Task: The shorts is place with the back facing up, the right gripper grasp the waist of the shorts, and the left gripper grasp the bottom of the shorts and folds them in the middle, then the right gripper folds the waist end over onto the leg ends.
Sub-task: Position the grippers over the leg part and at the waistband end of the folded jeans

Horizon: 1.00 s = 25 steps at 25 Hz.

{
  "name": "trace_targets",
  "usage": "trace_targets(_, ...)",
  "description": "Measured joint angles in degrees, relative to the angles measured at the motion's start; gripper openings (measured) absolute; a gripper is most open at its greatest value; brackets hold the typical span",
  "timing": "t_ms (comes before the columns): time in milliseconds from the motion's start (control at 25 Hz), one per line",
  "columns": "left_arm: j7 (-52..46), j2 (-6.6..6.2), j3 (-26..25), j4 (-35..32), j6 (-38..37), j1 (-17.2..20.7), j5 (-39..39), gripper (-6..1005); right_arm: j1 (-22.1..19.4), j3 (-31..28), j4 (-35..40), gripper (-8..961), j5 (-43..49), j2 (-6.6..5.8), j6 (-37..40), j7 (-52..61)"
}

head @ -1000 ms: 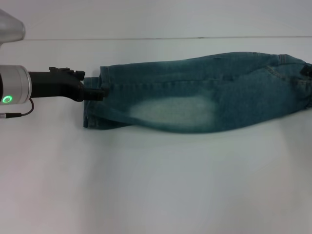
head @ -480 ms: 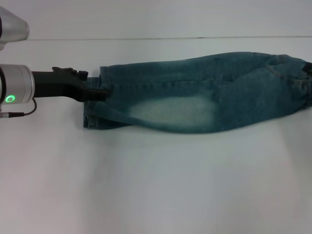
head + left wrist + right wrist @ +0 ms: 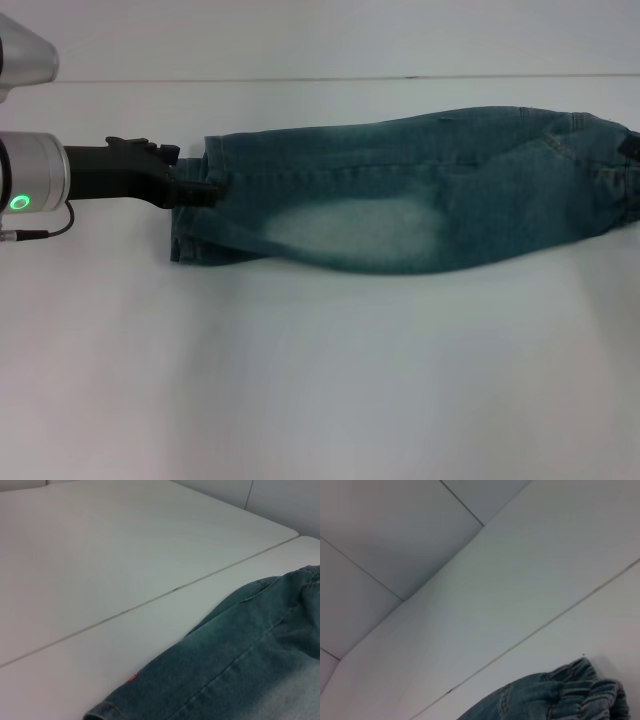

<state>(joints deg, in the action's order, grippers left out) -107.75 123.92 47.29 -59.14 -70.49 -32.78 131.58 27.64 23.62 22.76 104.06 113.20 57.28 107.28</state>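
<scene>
The shorts (image 3: pixel 410 190) lie folded lengthwise across the bench (image 3: pixel 320 380). The left end effector (image 3: pixel 205 188) remains clamped on the leg hems (image 3: pixel 195 215), unmoved over the last second. Right end effector (image 3: pixel 630 145): barely visible at the waist; state indeterminate. Waist fold pending.

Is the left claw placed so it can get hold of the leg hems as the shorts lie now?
Probably yes: the left claw is already at the leg hems of the shorts, its tips on the fabric edge, with nothing between them on the table.
</scene>
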Motion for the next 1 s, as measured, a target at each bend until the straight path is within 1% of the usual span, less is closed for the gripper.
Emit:
trace_targets(40,0.0,0.00,0.0,0.0,0.0,0.0,0.0,918,-0.1,-0.1,0.0,852,0.0,0.03,0.0,0.0)
trace_targets(400,0.0,0.00,0.0,0.0,0.0,-0.1,0.0,918,-1.5,-1.1,0.0,851,0.0,0.08,-0.2,0.1)
trace_targets(1000,-0.1,0.00,0.7,0.0,-0.4,-0.1,0.0,918,-1.9,-1.1,-0.5,851,0.3,0.14,-1.8,0.0)
